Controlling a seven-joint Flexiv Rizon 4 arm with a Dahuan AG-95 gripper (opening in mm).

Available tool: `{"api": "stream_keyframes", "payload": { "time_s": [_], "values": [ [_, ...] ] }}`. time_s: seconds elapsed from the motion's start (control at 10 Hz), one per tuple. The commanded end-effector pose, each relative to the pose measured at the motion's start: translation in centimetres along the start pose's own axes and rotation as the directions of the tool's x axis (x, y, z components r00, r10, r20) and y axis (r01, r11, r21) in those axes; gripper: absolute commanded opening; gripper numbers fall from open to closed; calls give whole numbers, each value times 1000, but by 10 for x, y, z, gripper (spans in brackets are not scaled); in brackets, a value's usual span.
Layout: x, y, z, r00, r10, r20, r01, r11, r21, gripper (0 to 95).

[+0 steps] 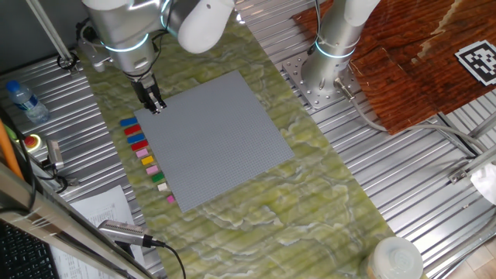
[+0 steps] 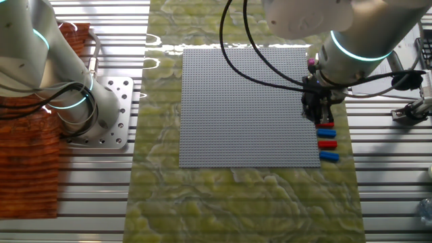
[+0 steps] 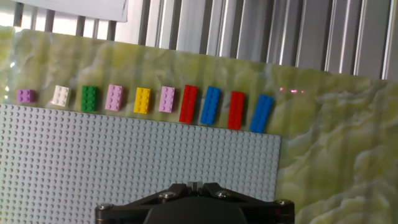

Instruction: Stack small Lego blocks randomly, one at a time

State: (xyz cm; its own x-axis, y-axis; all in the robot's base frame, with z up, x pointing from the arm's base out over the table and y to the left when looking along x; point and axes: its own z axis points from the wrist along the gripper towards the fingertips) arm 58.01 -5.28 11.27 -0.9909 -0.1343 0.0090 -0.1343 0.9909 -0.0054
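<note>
At the baseplate's corner nearest the row of blocks, the jaws hang well above the grey studs, pressed together and empty in the hand view, where the gripper [image 3: 194,185] shows no gap between its tips. Just beyond the baseplate [image 1: 217,139] edge, ten blocks lie side by side on the green worktop [image 1: 310,217], none stacked: blue [image 3: 262,113], red [image 3: 236,110], blue, red, pink [image 3: 166,99], yellow [image 3: 142,100], pink, green [image 3: 89,98], cream [image 3: 60,94] and a smaller purple [image 3: 25,96]. Both fixed views place the gripper beside the blue-red end of this row.

Step in hand, as judged: the approach to a first pick, nothing yet being built. The next move calls for parting the jaws, shifting over one end block, and descending squarely across its short sides, since close neighbours leave little room for the fingers.
</note>
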Motion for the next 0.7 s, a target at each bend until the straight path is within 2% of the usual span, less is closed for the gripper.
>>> {"api": "stream_keyframes", "payload": {
  "time_s": [0.1, 0.5, 0.7],
  "values": [
    [10, 3, -6, 999, -26, 22, 26, 1000, 4, 0],
    [10, 3, -6, 998, 55, 23, -56, 998, 8, 0],
    [10, 3, -6, 998, 53, 23, -53, 999, 8, 0]
  ]
}}
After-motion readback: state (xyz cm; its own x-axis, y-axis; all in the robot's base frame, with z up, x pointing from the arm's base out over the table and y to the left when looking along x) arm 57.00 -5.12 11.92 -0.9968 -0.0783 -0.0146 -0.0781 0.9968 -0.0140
